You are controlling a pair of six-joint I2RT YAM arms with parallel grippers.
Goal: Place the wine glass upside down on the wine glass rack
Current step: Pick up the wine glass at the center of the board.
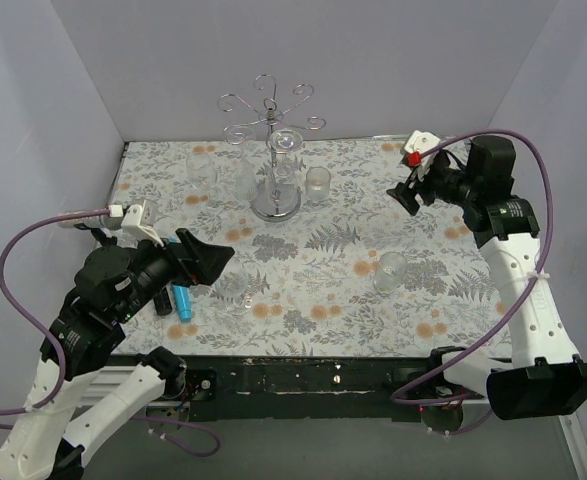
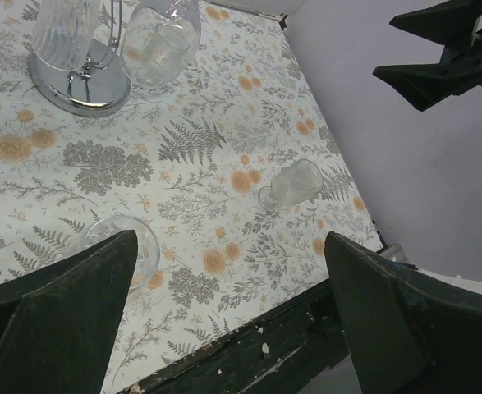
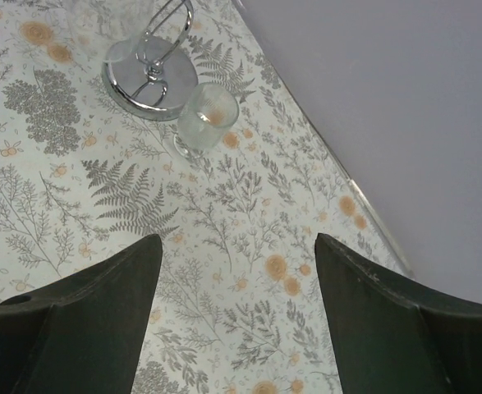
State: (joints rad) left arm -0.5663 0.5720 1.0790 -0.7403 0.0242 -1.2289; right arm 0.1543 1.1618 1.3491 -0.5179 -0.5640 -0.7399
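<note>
while both arms hover over the fern-print counter (image 1: 323,250), neither one holds anything. left arm (image 1: 93,300) is bent low at the near left corner. right arm (image 1: 518,270) reaches up along the right side.

wine glass rack (image 1: 276,150) stands on its round mirrored base at the far middle of the counter. it is well to the left of the right end effector (image 1: 405,197), and ahead and to the right of the left end effector (image 1: 213,262).

right end effector: jaws apart, empty, raised off the counter, pointing toward the rack with a clear gap to it. left end effector: jaws spread wide, empty, aimed across the counter.

wine glass (image 1: 286,143) hangs upside down from a curled arm of the rack, close beside the pole. it is left of the right end effector and apart from it.

short stemmed glass stands just beside the rack base, on the side facing the right end effector. tall glass (image 1: 243,175) and far-left glass (image 1: 201,170) stand on the other side of the base, ahead of the left end effector.

lone glass (image 1: 391,270) sits on the counter nearer than the right end effector and below it. small clear glass (image 1: 238,290) sits just beside the left end effector's tip, on its right; upright or tipped, cannot tell.

blue thing (image 1: 183,298) and black thing (image 1: 163,300) lie under the left end effector near the counter's front edge. what they are is unclear.
</note>
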